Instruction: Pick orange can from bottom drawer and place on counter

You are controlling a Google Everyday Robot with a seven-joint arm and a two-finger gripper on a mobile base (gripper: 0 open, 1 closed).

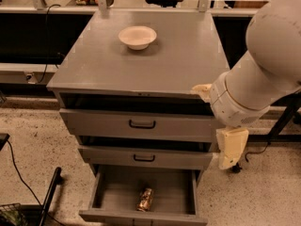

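Gripper [231, 149] hangs off the right side of the middle drawer [143, 157], above and right of the can [145, 199]; it is spread open. The can lies on its side in the open bottom drawer [117, 189], near the front wall and apart from both side walls, its markings unreadable. On the counter [188, 60], open surface lies in front and to the right of the bowl [137, 36].

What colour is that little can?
The can is orange-gold with brown marks; camera view. Pincer hangs beside middle drawer.
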